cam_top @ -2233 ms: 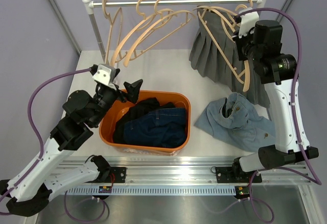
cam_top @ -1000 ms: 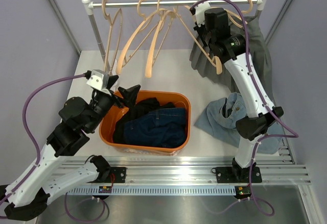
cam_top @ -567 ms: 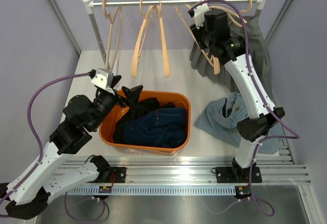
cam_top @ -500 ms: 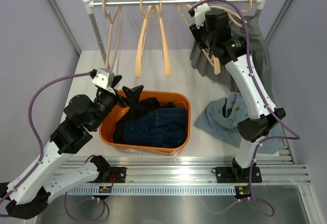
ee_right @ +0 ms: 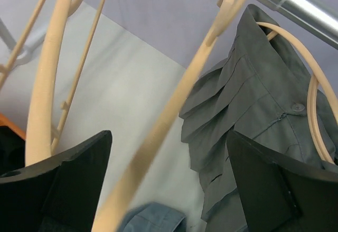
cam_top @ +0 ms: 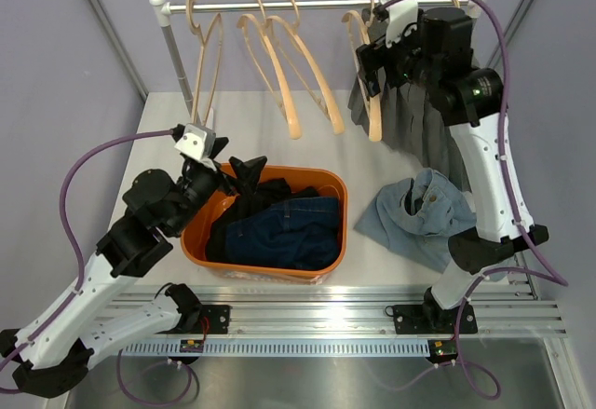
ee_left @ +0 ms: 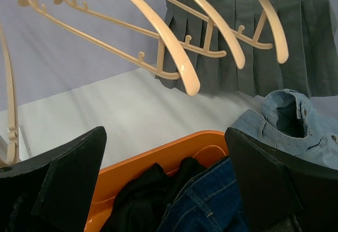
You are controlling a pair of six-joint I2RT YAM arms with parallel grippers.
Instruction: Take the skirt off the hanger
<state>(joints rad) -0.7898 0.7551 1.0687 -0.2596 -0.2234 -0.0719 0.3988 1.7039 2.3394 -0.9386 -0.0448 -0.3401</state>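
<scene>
The grey pleated skirt (cam_top: 410, 125) hangs on a beige hanger (ee_right: 316, 101) at the right end of the rail, and also shows in the left wrist view (ee_left: 296, 36). My right gripper (cam_top: 374, 64) is up by the rail, just left of the skirt. Its jaws (ee_right: 169, 152) stand open, and the arm of an empty beige hanger (ee_right: 174, 105) crosses the gap ungripped. My left gripper (cam_top: 233, 170) hovers open over the orange basket's far left rim, with nothing between its fingers (ee_left: 166, 147).
The orange basket (cam_top: 197, 241) holds dark jeans (cam_top: 279, 232) and black cloth. A light blue denim garment (cam_top: 430, 221) lies on the table right of it. Several empty hangers (cam_top: 289, 83) hang tilted on the metal rail (cam_top: 317, 4).
My right gripper has opened and let go of the hanger it held, and its wrist has swung right. The empty hangers have swung along the rail. The left arm has barely shifted.
</scene>
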